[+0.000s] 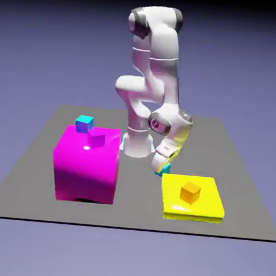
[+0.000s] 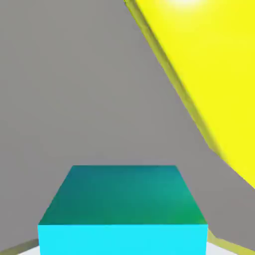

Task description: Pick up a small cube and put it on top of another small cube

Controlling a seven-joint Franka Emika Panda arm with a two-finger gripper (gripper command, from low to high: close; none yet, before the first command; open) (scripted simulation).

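Observation:
My gripper (image 1: 162,164) is down at the table, just beyond the far left corner of the yellow slab (image 1: 193,198), shut on a small cyan cube (image 1: 166,169) that peeks out below the hand. In the hand view this cube (image 2: 122,214) fills the bottom middle and hides the finger tips. It rests on or very near the grey table. The other small cyan cube (image 1: 84,123) sits on the back left corner of the big magenta block (image 1: 86,165), at the exterior view's left.
A small magenta cube (image 1: 96,138) lies on the magenta block's top beside the cyan one. A small orange cube (image 1: 190,192) sits in the middle of the yellow slab (image 2: 209,74), which runs close along the right of the hand view.

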